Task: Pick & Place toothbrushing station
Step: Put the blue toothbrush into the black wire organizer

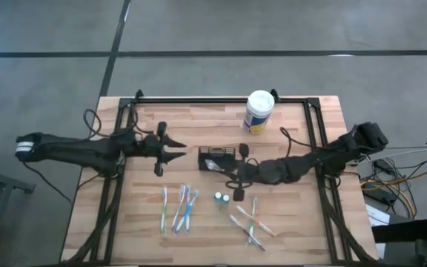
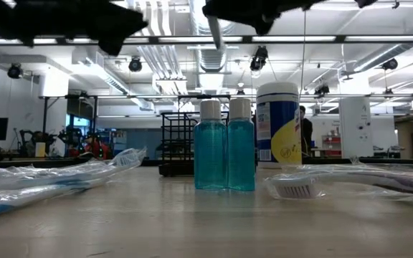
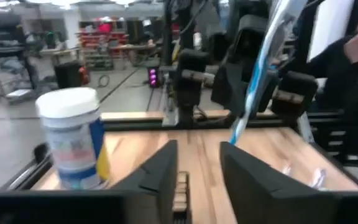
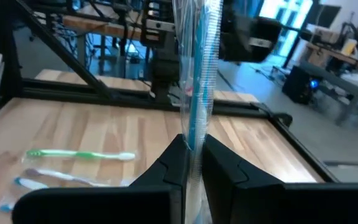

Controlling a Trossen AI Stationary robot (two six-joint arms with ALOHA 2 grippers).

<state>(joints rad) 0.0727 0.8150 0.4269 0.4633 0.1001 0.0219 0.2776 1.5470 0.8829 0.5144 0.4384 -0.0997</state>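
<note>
The right gripper, mid-frame, pinches a wrapped toothbrush; pass it to the left gripper. The left gripper is moving, opening.

Black mesh caddy, white canister with yellow-blue label.

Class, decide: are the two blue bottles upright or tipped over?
Upright. In the low view both blue bottles stand on their bases, white caps on top, side by side on the table.
</note>
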